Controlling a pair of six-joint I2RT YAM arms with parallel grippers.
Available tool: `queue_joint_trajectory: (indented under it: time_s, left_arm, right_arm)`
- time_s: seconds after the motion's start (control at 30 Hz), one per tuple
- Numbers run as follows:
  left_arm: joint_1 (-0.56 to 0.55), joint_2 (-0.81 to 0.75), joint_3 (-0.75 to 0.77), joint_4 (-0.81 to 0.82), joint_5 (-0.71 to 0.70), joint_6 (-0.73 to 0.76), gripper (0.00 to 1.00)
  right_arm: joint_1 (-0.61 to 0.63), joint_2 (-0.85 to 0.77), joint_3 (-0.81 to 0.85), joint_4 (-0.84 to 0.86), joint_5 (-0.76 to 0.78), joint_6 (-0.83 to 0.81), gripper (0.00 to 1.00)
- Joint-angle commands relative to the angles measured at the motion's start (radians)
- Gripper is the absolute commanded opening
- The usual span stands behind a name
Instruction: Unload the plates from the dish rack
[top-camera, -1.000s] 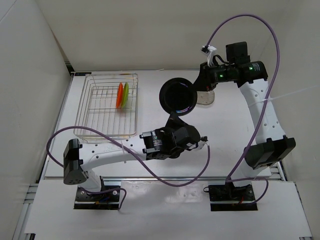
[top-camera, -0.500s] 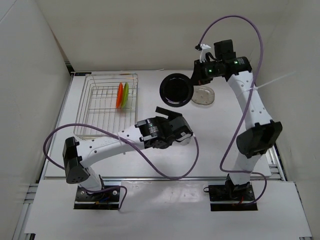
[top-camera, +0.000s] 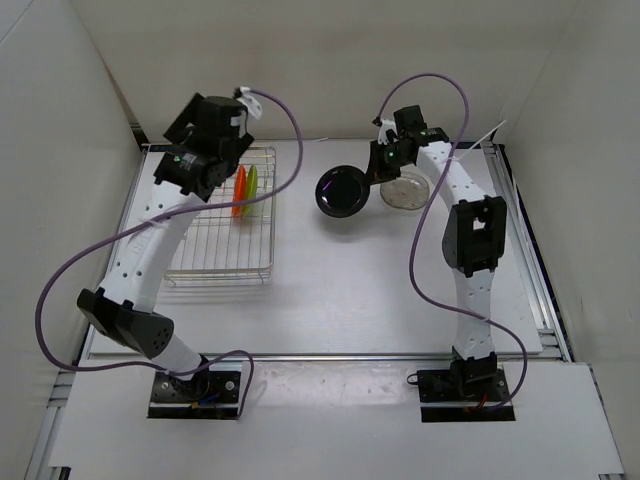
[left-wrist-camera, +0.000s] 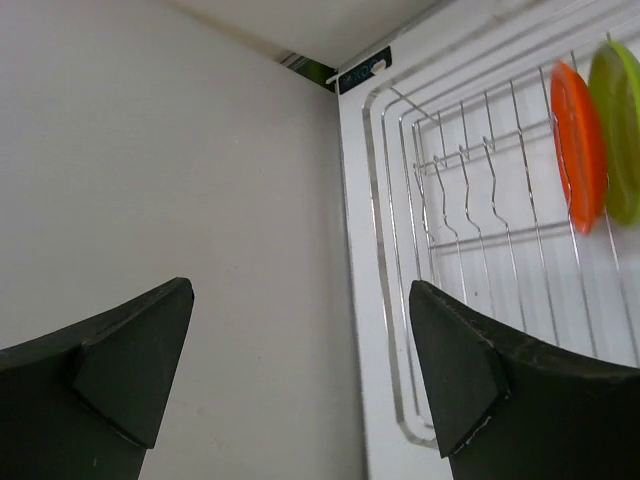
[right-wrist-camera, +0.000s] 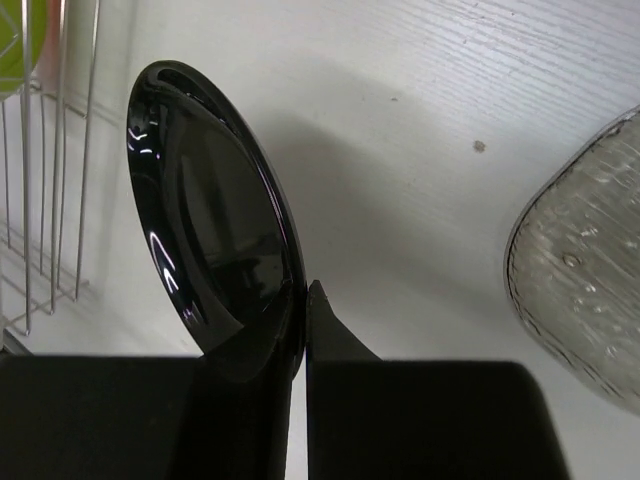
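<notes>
Two plates (top-camera: 243, 190) stand edge-up in the dish rack (top-camera: 190, 235), right of our open left end effector (left-wrist-camera: 300, 292); our right end effector (right-wrist-camera: 303, 310) clamps the black plate (right-wrist-camera: 215, 220).

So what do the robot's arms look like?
The left arm and right arm are white tubes with chunky black joints. Each trails a loopy purple cable. Tiny green lights glow near the wrists. The fingers are plain black wedges, with no writing I can see.
</notes>
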Motion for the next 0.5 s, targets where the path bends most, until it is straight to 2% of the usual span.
queue_joint_trajectory:
  time_s: [0.0,0.1,0.23,0.47]
  left_arm:
    - [0.056,-0.011,0.061,-0.008,0.065,-0.212,1.0]
    - [0.093,-0.011,0.05,-0.044,0.133,-0.283,1.0]
    - [0.093,-0.011,0.029,-0.085,0.208,-0.332,1.0]
    - [0.065,-0.002,0.029,-0.119,0.265,-0.341,1.0]
  right_arm:
    - [0.0,0.036,0.07,0.107,-0.01,0.075,0.0]
    - [0.0,0.075,0.08,0.116,0.002,0.141,0.0]
    - [0.0,0.075,0.005,0.201,0.05,0.227,0.0]
    - [0.04,0.124,0.053,0.212,0.158,0.238,0.0]
